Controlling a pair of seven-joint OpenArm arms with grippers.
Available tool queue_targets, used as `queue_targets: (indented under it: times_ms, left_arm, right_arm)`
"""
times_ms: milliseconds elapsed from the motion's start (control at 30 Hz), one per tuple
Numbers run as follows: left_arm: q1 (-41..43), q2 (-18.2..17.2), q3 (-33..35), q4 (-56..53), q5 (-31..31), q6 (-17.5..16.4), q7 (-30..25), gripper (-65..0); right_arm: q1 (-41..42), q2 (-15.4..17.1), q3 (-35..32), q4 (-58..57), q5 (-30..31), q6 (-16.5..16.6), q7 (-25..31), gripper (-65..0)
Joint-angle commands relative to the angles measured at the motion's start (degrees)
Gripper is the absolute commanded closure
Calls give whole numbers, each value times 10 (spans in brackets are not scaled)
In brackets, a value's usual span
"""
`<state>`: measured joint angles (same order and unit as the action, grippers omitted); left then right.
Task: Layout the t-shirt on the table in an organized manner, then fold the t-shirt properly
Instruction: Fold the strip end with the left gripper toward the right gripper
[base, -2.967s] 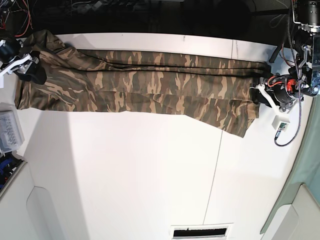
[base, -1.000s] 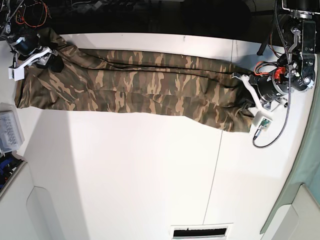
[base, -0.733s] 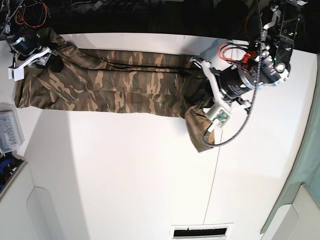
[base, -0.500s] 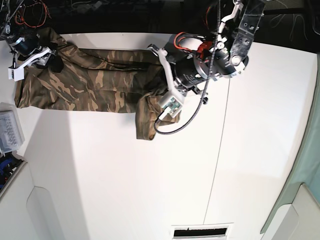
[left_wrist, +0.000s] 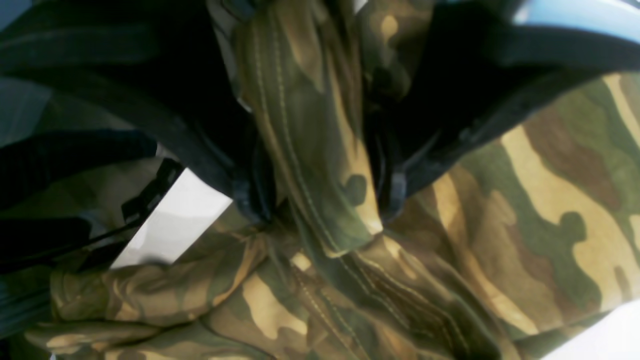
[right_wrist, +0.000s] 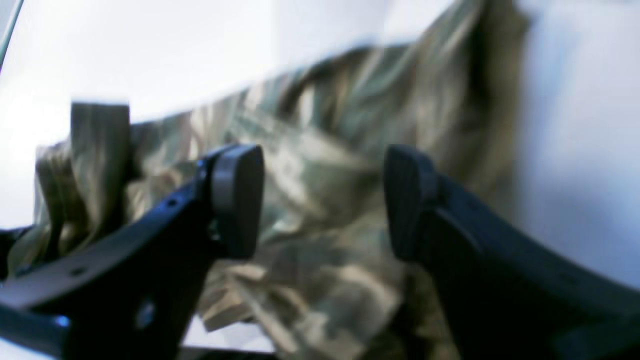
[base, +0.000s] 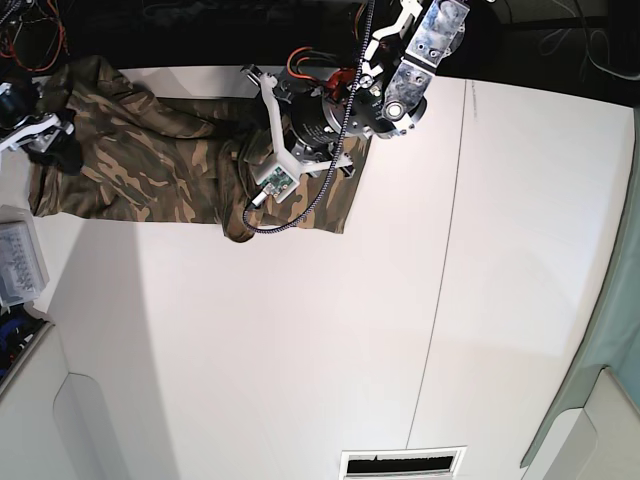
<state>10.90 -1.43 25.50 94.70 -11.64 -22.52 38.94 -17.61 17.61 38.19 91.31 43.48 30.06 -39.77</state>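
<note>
The camouflage t-shirt (base: 150, 170) lies along the far left of the white table (base: 300, 330), with its right part doubled back over itself to about the middle (base: 335, 205). My left gripper (base: 240, 158) is over the shirt's middle. In the left wrist view it (left_wrist: 320, 200) is part open around a stitched fold of the t-shirt (left_wrist: 310, 150). My right gripper (base: 50, 138) is at the shirt's left end. In the right wrist view it (right_wrist: 322, 200) is open, with blurred t-shirt cloth (right_wrist: 310, 240) showing between its pads (right_wrist: 237, 200).
A clear plastic box (base: 18, 262) sits at the table's left edge. A dark seam line (base: 440, 250) crosses the table. A vent slot (base: 400, 463) is at the near edge. Dark clutter and cables lie beyond the far edge (base: 200, 30).
My left gripper has swept from the table's right side to the left with the shirt's end in it, folding the shirt over itself. My right gripper has shifted slightly down.
</note>
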Motion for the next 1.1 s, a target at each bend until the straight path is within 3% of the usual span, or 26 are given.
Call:
queue_targets:
  times_ms: [0,133,333,500,600,767,933,1067]
  left_arm:
    - [-4,5,2,9,-9,-4,-12,-317]
    - [-4,5,2,9,-13,-4,-16,-316]
    - [-4,27,31,9,-3,-9,-14,-317]
    - [-4,37,75,9,40,-6,-15,-417]
    - [-5,37,92,9,63,16,-28,-421]
    - [-15,37,93,9,68,20,-31,-421]
    - [-15,36,93,26,73,54,-26,-420]
    - [-15,36,89,54,83,54,-24,-420]
  right_arm:
    - [1,21,12,9,6,4,10,-439]
    - [1,59,16,1,-30,3,20,-454]
    - [17,93,14,-80,-30,9,29,-454]
    - [51,93,5,-188,-19,20,29,-454]
    - [58,90,-9,-228,-16,34,29,-454]
    - [58,89,-48,-234,28,34,23,-454]
    - [58,89,-97,-234,42,34,19,-454]
    - [58,89,-121,-234,66,34,7,-447]
